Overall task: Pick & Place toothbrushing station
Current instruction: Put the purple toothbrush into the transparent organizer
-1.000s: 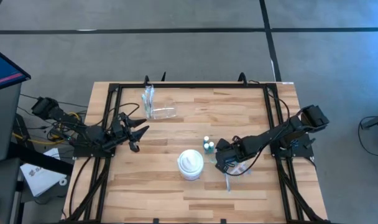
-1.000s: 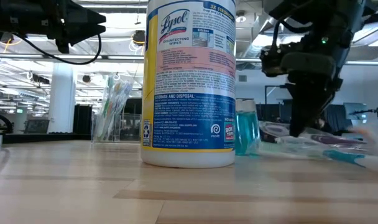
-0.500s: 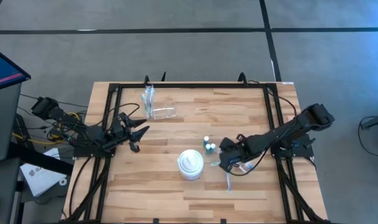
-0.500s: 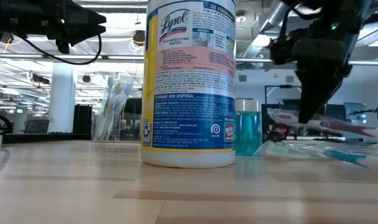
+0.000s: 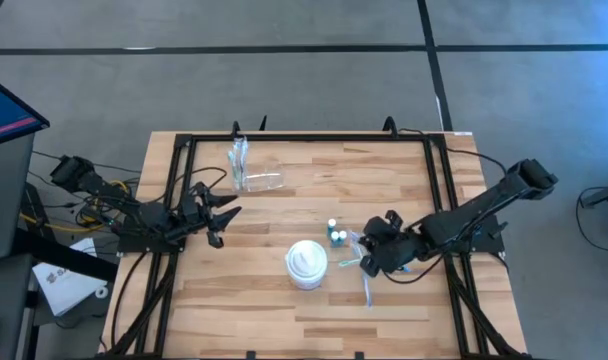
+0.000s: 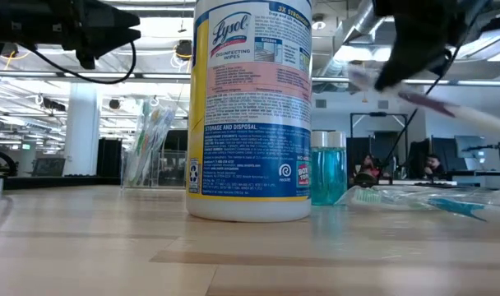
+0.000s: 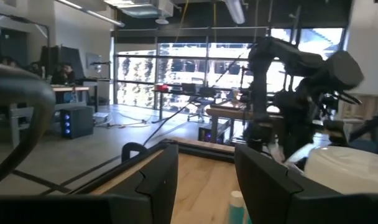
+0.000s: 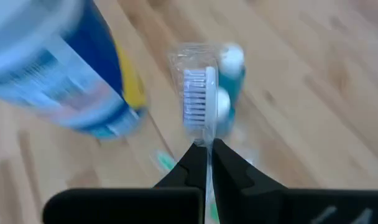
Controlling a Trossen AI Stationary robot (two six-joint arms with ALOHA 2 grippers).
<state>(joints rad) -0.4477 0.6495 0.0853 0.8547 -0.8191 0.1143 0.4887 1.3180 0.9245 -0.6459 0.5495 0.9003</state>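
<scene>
Your right gripper (image 8: 207,163) has just lifted the thin pink plastic toothbrush (image 8: 200,99) off the counter (image 5: 404,180), jaws clamped on its handle; cup placement comes next, while left gripper (image 5: 222,212) waits, jaws apart.

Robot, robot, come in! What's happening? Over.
Right pincer shut on toothbrush, lifted. Left pincer open, waiting. Wipes tub close by.

The right gripper (image 5: 368,259) hung just right of the white tub (image 5: 307,264); the left gripper (image 5: 224,217) waited left.
</scene>
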